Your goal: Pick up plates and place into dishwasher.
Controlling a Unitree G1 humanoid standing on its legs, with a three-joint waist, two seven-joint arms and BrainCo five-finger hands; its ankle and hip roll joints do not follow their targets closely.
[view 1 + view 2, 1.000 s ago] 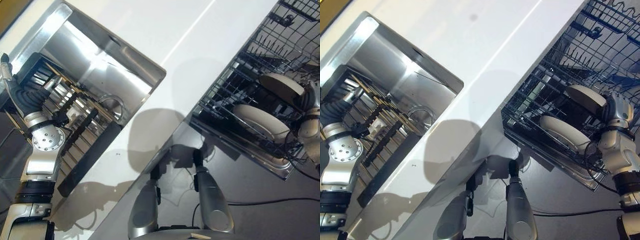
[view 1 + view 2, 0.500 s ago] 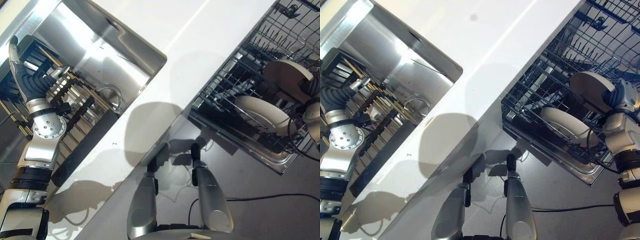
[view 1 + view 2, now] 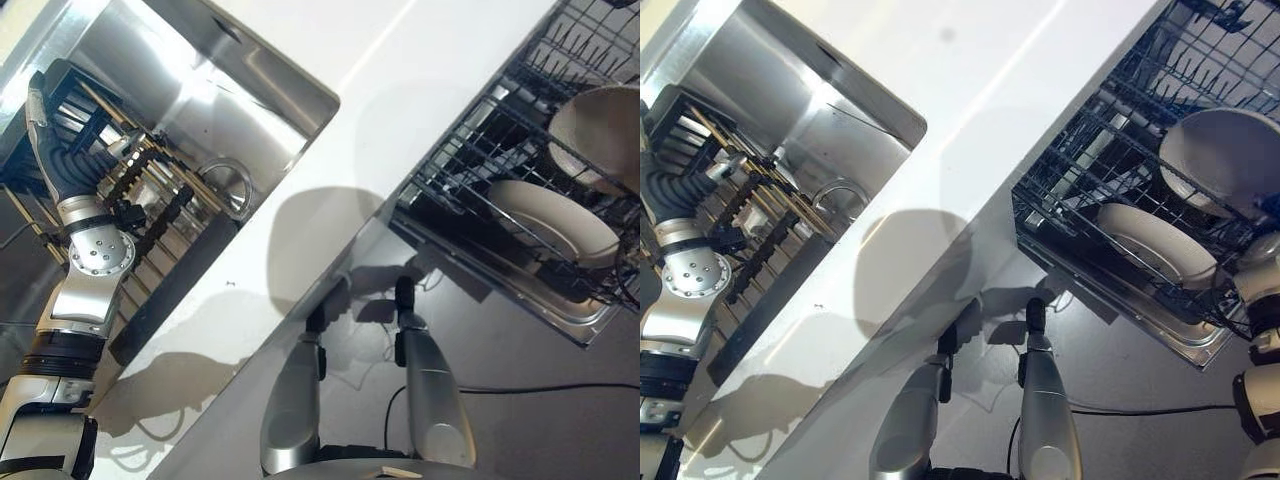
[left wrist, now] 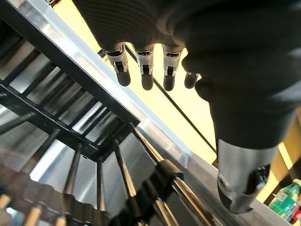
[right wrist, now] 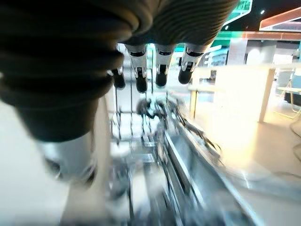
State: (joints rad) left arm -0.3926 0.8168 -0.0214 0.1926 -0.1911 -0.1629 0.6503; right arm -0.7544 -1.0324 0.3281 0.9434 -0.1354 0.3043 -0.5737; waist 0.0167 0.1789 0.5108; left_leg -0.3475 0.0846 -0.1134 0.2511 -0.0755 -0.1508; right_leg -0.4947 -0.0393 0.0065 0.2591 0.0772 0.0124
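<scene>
Two cream plates stand on edge in the dishwasher's wire rack at the right: an upper plate and a lower plate. My left hand hovers at the far left over a black rod rack that sits in the steel sink. In the left wrist view its fingers are straight and hold nothing above the rods. My right hand's fingers are straight and empty in the right wrist view, with the wire rack blurred past them.
A white counter runs between the sink and the dishwasher. The sink's round drain lies beside the rod rack. The open dishwasher's steel edge juts out over the dark floor.
My right hand has drawn back from the upper plate toward the right edge, leaving it standing in the rack. The camera has shifted. My left hand stays over the sink rack.
</scene>
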